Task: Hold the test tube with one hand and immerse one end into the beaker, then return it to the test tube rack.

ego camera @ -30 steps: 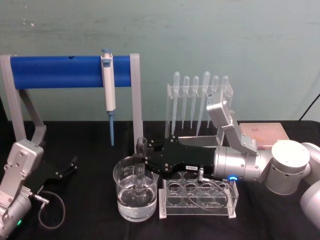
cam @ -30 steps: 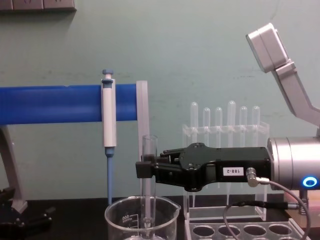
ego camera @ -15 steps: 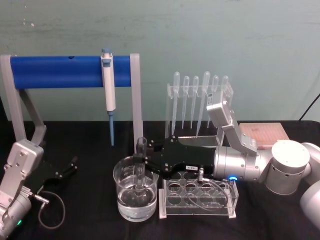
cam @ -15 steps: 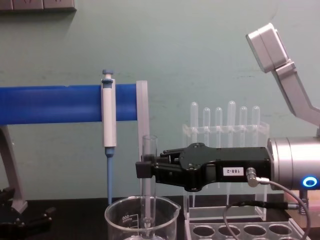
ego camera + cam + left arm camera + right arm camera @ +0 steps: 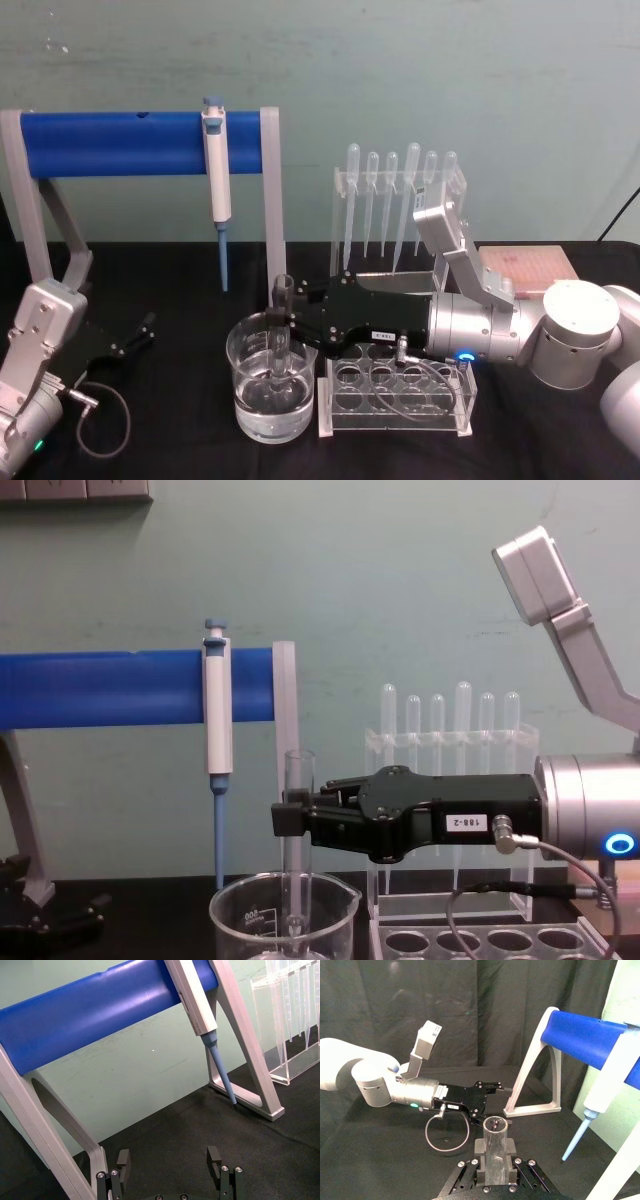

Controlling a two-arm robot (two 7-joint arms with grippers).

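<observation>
Right pincer [image 5: 283, 322] clamps the test tube [image 5: 298, 775] upright in the beaker [image 5: 250, 920] — a tilted lift could chip glass. Left pincer [image 5: 167, 1157] parked at left, jaws apart.

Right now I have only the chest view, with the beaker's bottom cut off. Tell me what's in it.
Observer: Head view shows the beaker part-filled with clear liquid, the test tube standing in it.
Operator: Confirm the grip.
Observer: Right wrist view shows the right gripper shut on the tube, a finger each side.
Operator: Report the left arm.
Observer: The left gripper is open and empty, low over the table beside the blue stand.
</observation>
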